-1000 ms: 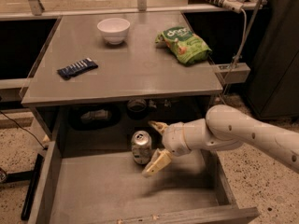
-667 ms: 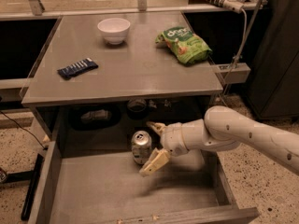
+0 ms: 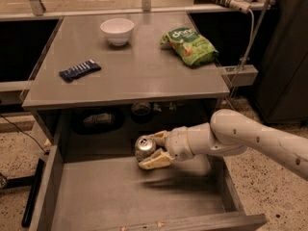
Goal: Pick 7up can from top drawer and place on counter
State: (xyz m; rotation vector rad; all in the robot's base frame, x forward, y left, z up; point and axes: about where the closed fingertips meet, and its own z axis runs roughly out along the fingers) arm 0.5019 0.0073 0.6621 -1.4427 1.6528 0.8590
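The 7up can [image 3: 143, 147] is a silver can with its pull-tab top showing. It stands near the middle of the open top drawer [image 3: 120, 196], out in front of the counter's front edge. My gripper [image 3: 155, 151] reaches in from the right on a white arm. One finger lies behind the can and one cream finger [image 3: 154, 161] lies in front and below it, so the jaws close around the can. The counter [image 3: 139, 71] is the grey tabletop above the drawer.
On the counter sit a white bowl [image 3: 117, 31], a green snack bag [image 3: 190, 45] and a dark blue packet [image 3: 79, 70]. The drawer has raised side walls [image 3: 44, 191]. A speckled floor lies on both sides. A black cabinet [image 3: 284, 52] stands at the right.
The gripper has moved left and closed in around the can, with the lower finger now tucked under the can's front side. The can has hardly moved.
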